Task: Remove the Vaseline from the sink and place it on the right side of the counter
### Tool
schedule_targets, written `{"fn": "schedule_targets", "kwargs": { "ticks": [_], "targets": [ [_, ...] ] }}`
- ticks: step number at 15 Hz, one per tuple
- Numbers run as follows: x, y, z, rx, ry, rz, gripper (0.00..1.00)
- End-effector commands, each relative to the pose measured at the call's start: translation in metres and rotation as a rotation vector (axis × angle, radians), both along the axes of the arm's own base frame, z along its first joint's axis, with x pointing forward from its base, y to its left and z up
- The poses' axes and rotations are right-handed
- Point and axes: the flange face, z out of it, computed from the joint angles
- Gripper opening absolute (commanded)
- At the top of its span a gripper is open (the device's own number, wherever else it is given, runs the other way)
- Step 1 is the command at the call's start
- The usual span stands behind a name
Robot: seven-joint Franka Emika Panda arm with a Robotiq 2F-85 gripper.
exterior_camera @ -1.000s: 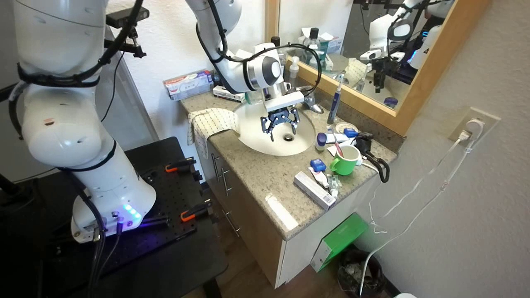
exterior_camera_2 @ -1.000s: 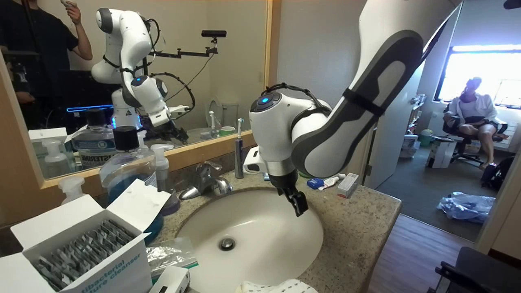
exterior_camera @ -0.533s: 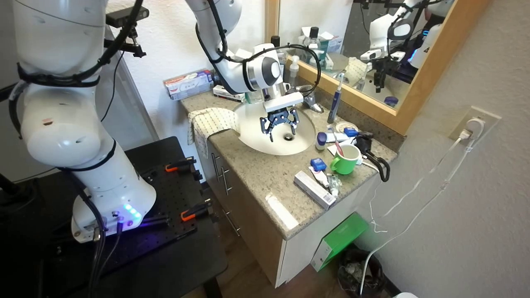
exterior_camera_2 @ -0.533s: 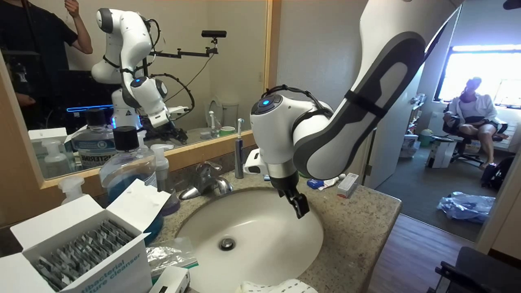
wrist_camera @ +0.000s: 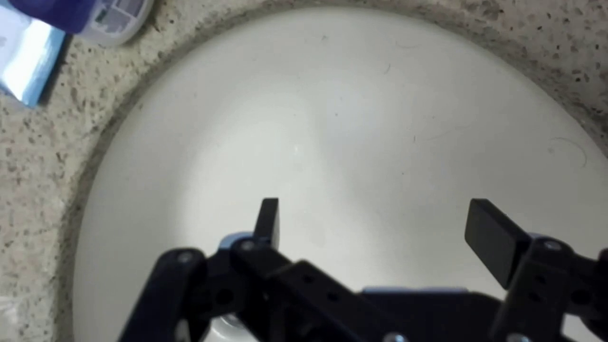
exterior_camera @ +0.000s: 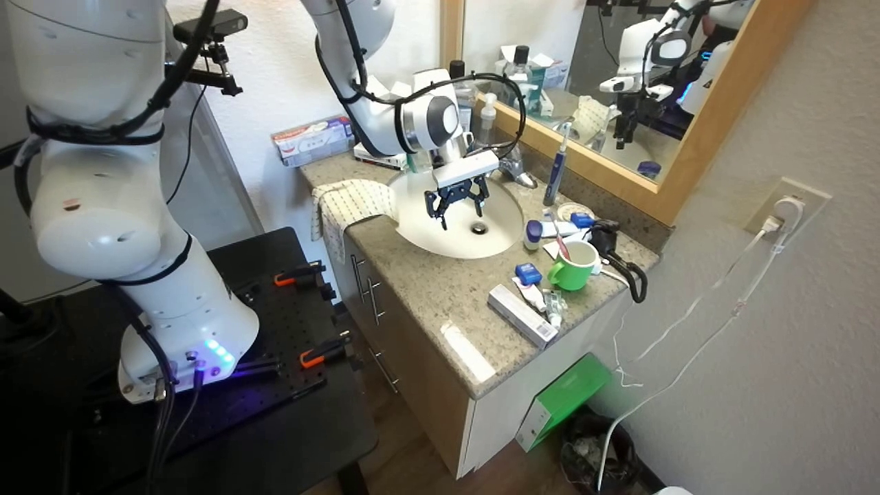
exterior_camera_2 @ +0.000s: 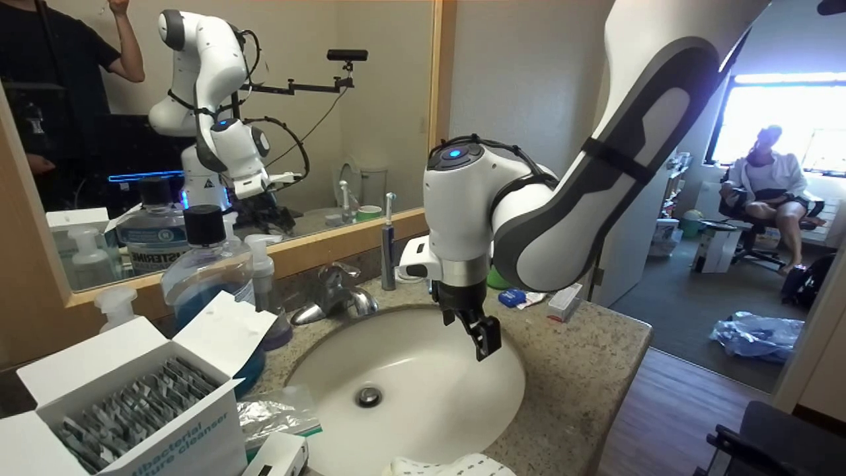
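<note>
The sink (exterior_camera: 440,240) is a round white basin set in the beige speckled counter (exterior_camera: 419,282). It also shows in an exterior view (exterior_camera_2: 410,423) and in the wrist view (wrist_camera: 332,118). A small jar with a blue lid (exterior_camera: 533,234), seemingly the Vaseline, stands on the counter just beyond the sink's rim. It shows in part at the top left of the wrist view (wrist_camera: 114,19). No label is readable. I see only the drain in the basin. My gripper (exterior_camera: 461,217) hangs over the basin, open, with nothing between its fingers (wrist_camera: 375,213).
A green mug (exterior_camera: 570,268), a long white box (exterior_camera: 522,316) and small tubes stand near the jar. A toothbrush (exterior_camera: 555,172) and the faucet (exterior_camera: 515,170) are by the mirror. A towel (exterior_camera: 361,206), an open box (exterior_camera_2: 158,396) and bottles (exterior_camera_2: 205,284) border the sink.
The arm and hand have shifted slightly, to the left in an exterior view, and the hand has tilted a little. The gripper stays open. The jar has not moved.
</note>
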Motion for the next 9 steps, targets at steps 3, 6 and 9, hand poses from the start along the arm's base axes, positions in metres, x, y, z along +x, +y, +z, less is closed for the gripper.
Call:
{"fn": "schedule_targets", "kwargs": {
  "ticks": [3,6,9],
  "targets": [
    [-0.028,-0.009,0.019,0.113,0.029,0.062,1.00],
    [-0.015,-0.010,0.007,0.086,0.040,0.043,1.00],
    [-0.015,-0.010,0.004,0.085,0.045,0.044,1.00]
  ]
}}
